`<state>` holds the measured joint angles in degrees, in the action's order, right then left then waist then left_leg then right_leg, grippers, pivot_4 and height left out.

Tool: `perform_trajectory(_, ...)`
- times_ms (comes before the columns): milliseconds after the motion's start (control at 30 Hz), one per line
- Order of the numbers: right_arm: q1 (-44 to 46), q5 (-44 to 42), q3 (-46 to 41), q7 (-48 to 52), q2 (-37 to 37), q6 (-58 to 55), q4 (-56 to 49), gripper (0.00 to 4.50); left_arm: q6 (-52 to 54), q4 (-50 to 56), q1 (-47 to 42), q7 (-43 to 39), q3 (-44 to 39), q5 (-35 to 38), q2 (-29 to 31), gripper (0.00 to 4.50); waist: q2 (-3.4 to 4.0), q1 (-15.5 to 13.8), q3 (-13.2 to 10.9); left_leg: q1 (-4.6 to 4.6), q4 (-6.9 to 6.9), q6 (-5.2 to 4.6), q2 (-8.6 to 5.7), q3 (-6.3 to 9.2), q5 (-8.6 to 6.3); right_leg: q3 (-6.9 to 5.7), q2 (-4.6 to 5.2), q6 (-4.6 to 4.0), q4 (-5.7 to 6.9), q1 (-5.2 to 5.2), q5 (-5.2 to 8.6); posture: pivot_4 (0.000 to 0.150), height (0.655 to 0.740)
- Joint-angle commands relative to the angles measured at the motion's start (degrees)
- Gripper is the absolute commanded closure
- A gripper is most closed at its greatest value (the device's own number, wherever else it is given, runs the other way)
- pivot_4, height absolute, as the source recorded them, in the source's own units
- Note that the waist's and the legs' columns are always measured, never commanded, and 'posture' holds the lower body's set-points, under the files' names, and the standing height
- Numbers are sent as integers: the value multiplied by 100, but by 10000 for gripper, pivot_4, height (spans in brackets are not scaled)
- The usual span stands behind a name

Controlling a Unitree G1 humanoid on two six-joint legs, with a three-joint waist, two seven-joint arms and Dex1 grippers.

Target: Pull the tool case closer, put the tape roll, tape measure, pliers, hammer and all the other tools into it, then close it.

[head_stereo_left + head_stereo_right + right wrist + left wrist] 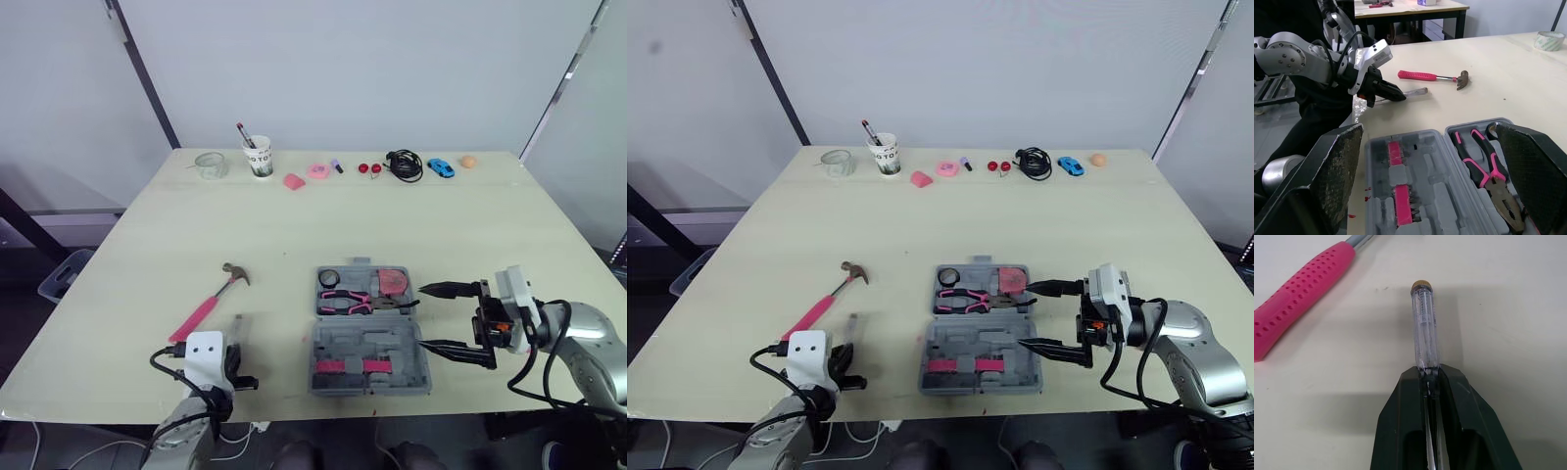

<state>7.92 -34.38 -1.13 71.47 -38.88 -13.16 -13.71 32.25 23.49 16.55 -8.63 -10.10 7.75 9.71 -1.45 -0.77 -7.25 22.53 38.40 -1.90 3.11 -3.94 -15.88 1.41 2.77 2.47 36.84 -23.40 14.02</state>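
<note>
Left gripper (1429, 374) clamped on clear-handled screwdriver (1424, 328), laid on table (294, 225) beside hammer (208, 305). Right gripper (423, 316) spread wide at right edge of open tool case (338, 345), set near table front; pliers (345, 300) seated inside.

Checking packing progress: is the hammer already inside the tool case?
No, the hammer lies on the table, left of the open tool case.

The open tool case (392, 345) is lying near the front edge of the table (294, 225), with pliers (353, 300) resting inside. The right gripper (422, 316) is gaping wide at the case's right side. The hammer (208, 305) is lying to the left, near the left gripper (241, 377) and a clear screwdriver (238, 329).
</note>
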Motion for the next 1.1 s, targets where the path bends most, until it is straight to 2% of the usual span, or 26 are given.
perform_trajectory(33, -18, -107, -229, -20, -60, 34, -168, 0, -32, 66, -36, -114, 53, 75, 75, 44630, 0, 2, 0, 0, 0, 0, 0, 0, 0, 0, 0, 0, 0, 0, 0, 1500, 7400)
perform_trajectory(233, -197, -57, -268, -91, -65, 96, -233, 0, -61, 72, -10, -217, 72, 90, 119, 44630, 0, 0, 0, 1, 0, 0, -1, 1, 0, -2, -1, 0, 0, 0, 0, 1500, 7400)
perform_trajectory(267, -208, -45, -268, -102, -57, 102, -240, 0, -55, 70, -6, -223, 67, 102, 122, 35061, 0, 4, 0, 1, 0, 0, 0, 1, 0, -1, -1, 0, 0, 0, 0, 1500, 7400)
perform_trajectory(300, -212, -29, -275, -119, -48, 114, -239, 0, -57, 75, 2, -263, 72, 132, 134, 31837, 0, 5, 0, 1, 0, 0, 0, 0, 0, -1, -1, 0, 0, 0, 0, 1500, 7400)
perform_trajectory(433, -240, 15, -284, -136, -50, 164, -214, 0, -65, 122, 37, -339, 115, 154, 171, 31837, 0, 7, 0, 0, 0, 0, 0, 0, 0, -1, -2, 0, 0, 0, 0, 1500, 7400)
perform_trajectory(467, -253, 18, -276, -142, -48, 171, -220, 0, -59, 146, 54, -338, 137, 148, 170, 29933, 0, 7, 0, 0, 0, 0, -1, 0, 0, -1, -2, 0, 0, 0, 0, 1500, 7400)
perform_trajectory(533, -258, 25, -261, -156, -38, 180, -221, 0, -69, 180, 74, -316, 156, 116, 185, 23950, 0, 7, 0, 0, 0, 0, -1, -1, 0, 0, -2, 0, 0, 0, 0, 1500, 7400)
perform_trajectory(567, -265, 27, -258, -161, -35, 184, -227, 0, -77, 189, 85, -311, 158, 113, 190, 19244, 0, 7, 0, 0, 0, 0, -1, -1, 0, 0, -1, 0, 0, 0, 0, 1500, 7400)
perform_trajectory(733, -289, 82, -223, -145, -34, 247, -177, 0, -91, 320, 156, -300, 130, 140, 201, 1118, 0, 10, 0, -1, 0, 0, 0, 0, 0, -1, -2, 0, 0, 0, 0, 1500, 7400)
perform_trajectory(933, -309, 131, -181, -152, -7, 291, -169, 0, -161, 641, 294, -380, 35, 282, 245, 160, -1, 8, -1, 0, 0, 0, 2, -1, 0, 0, -1, 0, 0, -1, 0, 1500, 7400)
perform_trajectory(1100, -264, 150, -137, -147, 29, 311, -129, 0, -306, 541, 26, -881, -246, 431, 833, 160, -1, 1, -1, 0, 0, 0, 1, 1, 0, -2, -2, -1, 0, -2, 0, 1500, 7400)
